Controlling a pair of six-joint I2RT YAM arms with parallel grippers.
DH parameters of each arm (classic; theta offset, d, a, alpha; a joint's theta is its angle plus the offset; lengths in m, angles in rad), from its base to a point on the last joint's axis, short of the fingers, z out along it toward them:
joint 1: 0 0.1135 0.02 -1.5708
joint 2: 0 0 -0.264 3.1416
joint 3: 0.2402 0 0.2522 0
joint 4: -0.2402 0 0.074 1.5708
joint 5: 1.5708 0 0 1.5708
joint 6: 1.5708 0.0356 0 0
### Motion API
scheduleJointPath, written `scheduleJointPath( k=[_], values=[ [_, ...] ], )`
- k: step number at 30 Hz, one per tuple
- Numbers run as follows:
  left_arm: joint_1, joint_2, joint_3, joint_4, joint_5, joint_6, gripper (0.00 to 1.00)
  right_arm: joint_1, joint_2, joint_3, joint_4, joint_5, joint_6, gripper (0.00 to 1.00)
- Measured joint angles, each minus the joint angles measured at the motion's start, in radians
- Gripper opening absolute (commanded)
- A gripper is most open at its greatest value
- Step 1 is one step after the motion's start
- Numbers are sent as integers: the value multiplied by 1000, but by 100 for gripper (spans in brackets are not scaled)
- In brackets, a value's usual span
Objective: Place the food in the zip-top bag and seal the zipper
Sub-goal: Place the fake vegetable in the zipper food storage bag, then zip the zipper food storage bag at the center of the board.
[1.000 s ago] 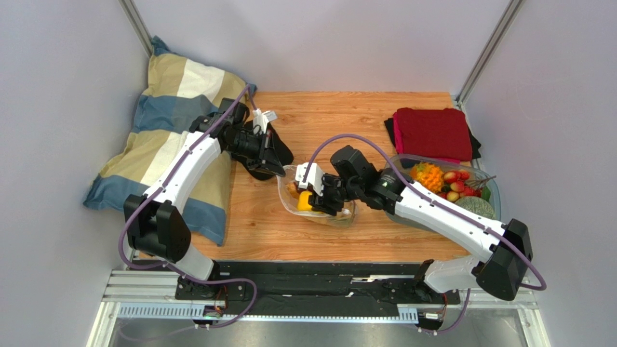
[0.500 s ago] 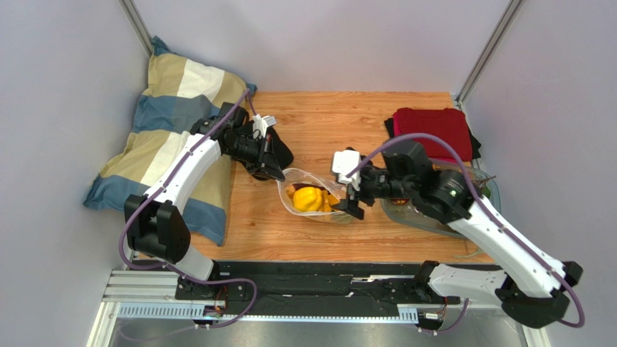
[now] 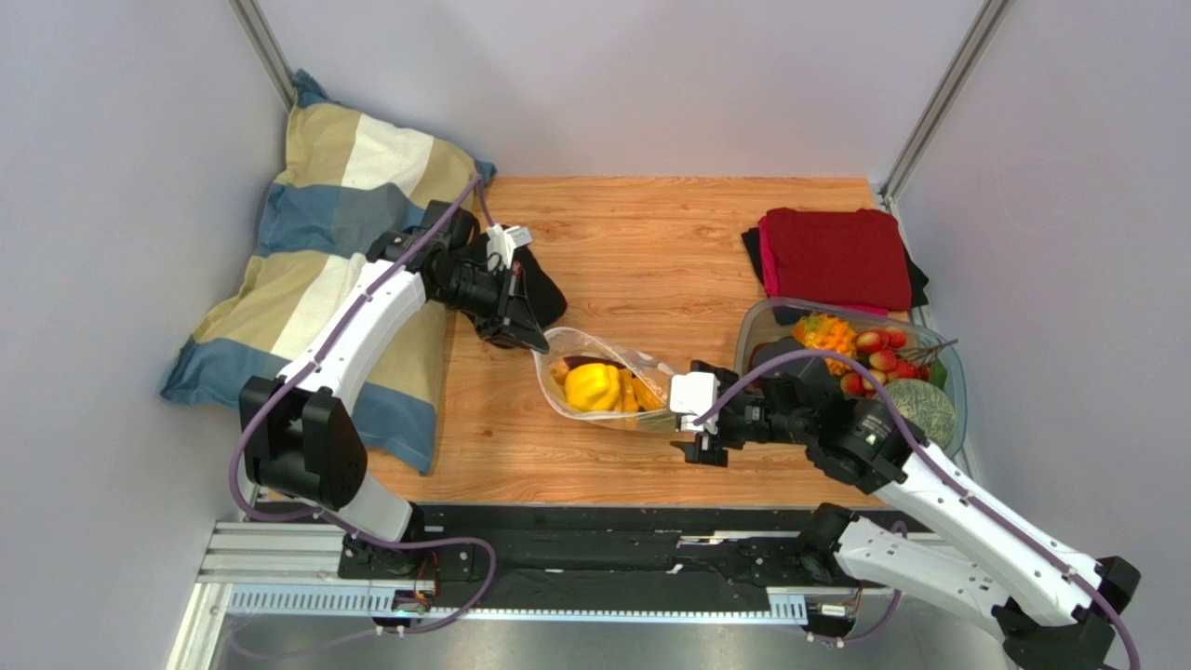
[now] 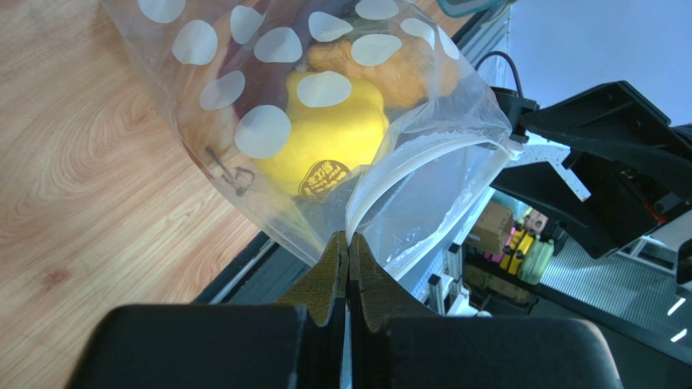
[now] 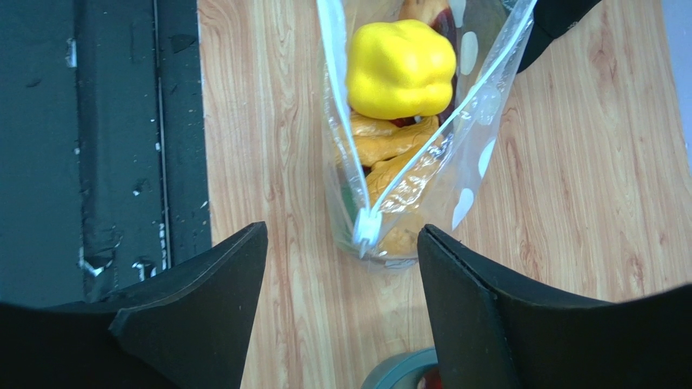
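The clear dotted zip-top bag (image 3: 608, 387) lies on the wooden table, its mouth open. Inside are a yellow pepper (image 3: 593, 385) and orange food, also in the right wrist view (image 5: 400, 58) and left wrist view (image 4: 325, 134). My left gripper (image 3: 537, 330) is shut on the bag's mouth edge at its far-left end (image 4: 348, 239). The whitish zipper (image 5: 341, 121) runs along the mouth to a small white tab (image 5: 365, 227). My right gripper (image 3: 695, 422) is open and empty, just right of the tab (image 5: 341, 267). More food (image 3: 867, 352) lies in the grey tray (image 3: 762, 324).
A striped pillow (image 3: 329, 224) lies at the left. A black cap (image 3: 524, 293) sits under my left arm. Red and black cloths (image 3: 836, 254) are folded at the back right. The black rail (image 3: 615, 531) runs along the near edge.
My right gripper has left the bag, swung right and then come back to the bag's right end, open. The yellow pepper now lies in the bag. My left gripper keeps its hold.
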Motion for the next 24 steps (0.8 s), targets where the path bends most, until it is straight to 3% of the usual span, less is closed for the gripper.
scheduleJointPath(
  k=[6,15,22,24],
  values=[
    [0,-13,-11,0,0,0,0,-9,26,-40,98,-2,-12,60],
    [1,-18,-18,0,10,1,0,-104,31,-109,150,-34,-48,59],
    [1,-18,-19,0,11,1,0,-146,33,-132,180,-68,-60,42],
    [1,-18,-19,0,11,1,0,-146,37,-132,192,-76,-60,27]
  ],
)
